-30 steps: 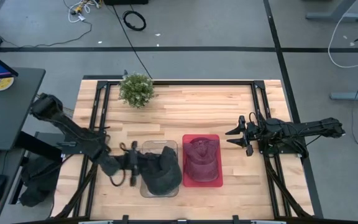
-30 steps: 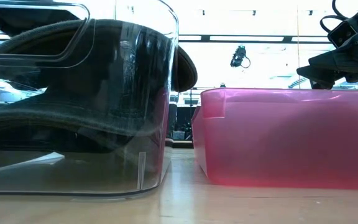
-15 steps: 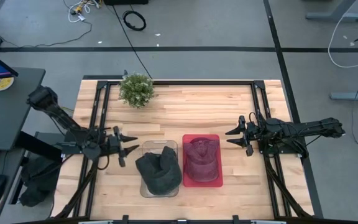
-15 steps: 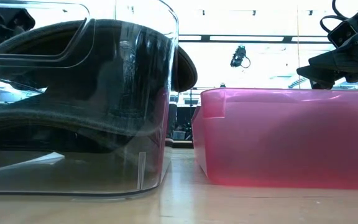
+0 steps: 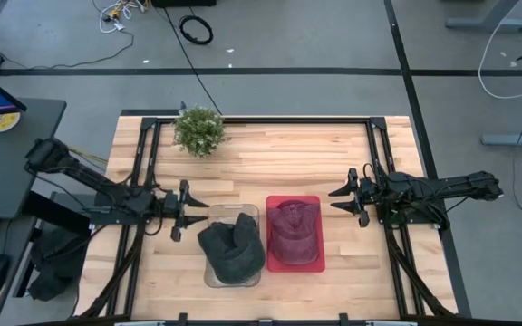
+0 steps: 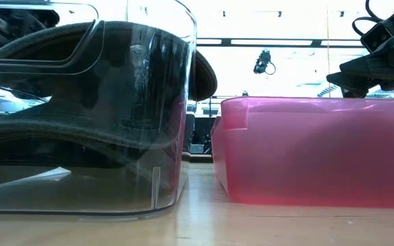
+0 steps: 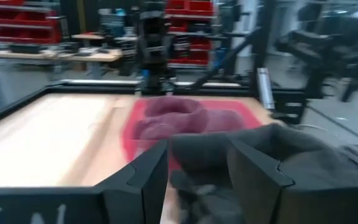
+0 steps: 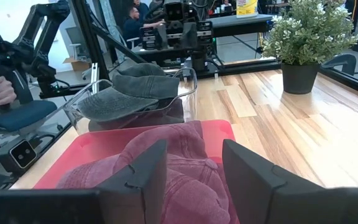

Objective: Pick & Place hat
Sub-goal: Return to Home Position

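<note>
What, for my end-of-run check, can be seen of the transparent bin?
The transparent bin is a clear, hard-looking plastic tub with rounded corners and an open top. It stands upright on the wooden table just left of the pink bin, with a narrow gap between them. Black caps fill it in a heap above the rim, one brim overhanging toward the pink bin. The open left gripper is beside it, not touching.

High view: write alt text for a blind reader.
On a wooden table, black caps fill a transparent bin beside a red bin holding red caps. The left gripper and right gripper flank the bins, both open; a potted plant sits near one corner.
</note>
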